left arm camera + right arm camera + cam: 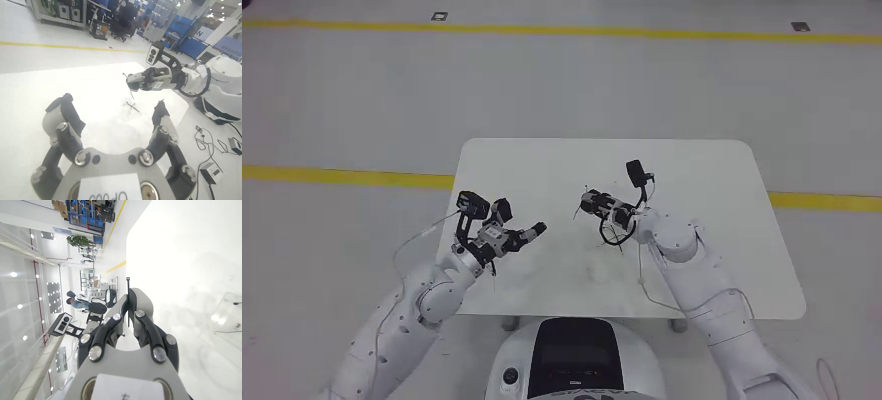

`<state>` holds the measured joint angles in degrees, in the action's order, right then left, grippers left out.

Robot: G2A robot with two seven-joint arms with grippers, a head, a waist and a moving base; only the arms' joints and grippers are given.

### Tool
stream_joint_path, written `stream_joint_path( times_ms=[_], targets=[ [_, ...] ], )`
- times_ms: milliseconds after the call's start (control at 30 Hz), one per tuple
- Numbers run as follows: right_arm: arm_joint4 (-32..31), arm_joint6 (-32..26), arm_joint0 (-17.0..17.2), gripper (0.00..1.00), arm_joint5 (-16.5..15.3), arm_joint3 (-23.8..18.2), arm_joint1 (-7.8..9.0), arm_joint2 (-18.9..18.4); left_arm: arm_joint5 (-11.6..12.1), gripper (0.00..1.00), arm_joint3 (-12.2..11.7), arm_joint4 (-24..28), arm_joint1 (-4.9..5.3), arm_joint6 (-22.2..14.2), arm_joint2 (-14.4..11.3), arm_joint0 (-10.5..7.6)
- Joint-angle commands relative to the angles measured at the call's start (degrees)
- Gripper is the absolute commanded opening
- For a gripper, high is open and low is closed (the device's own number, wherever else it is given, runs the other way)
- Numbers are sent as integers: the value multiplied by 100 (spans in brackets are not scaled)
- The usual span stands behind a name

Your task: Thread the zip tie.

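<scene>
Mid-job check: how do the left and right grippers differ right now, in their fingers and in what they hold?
The left gripper is open, its fingers spread wide; the right gripper is shut. The left gripper has nothing between its fingers; the right gripper pinches a black zip tie, whose head sticks out past the fingertips. Shared: both are over the white table and point toward each other.

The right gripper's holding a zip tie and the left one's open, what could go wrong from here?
The zip tie is thin and pinched mid-length in the right gripper, so it may twist or slip when pushed. The left gripper is open; closing on a free end could miss or knock it. Loose ties on the table could be grabbed instead.
</scene>
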<state>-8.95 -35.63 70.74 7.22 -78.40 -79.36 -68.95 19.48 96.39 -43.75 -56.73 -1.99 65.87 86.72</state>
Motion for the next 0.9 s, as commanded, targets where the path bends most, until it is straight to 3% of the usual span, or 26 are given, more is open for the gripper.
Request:
stream_joint_path(
  times_ms=[0, 700, 800, 867],
  targets=[
    [0, 0, 0, 0, 0, 0, 0, 0, 0, 100, 0, 0, 0, 0, 0, 0],
    [0, 0, 0, 0, 0, 0, 0, 0, -1, 100, 11, 0, -2, 8, -6, -1],
    [194, 168, 93, 0, -62, -36, -6, -45, 0, 100, 154, -311, -16, 21, -219, -30],
    [336, 253, 166, 0, -114, -93, -4, -80, 0, 100, 122, -417, -18, 120, -435, -96]
  ],
)
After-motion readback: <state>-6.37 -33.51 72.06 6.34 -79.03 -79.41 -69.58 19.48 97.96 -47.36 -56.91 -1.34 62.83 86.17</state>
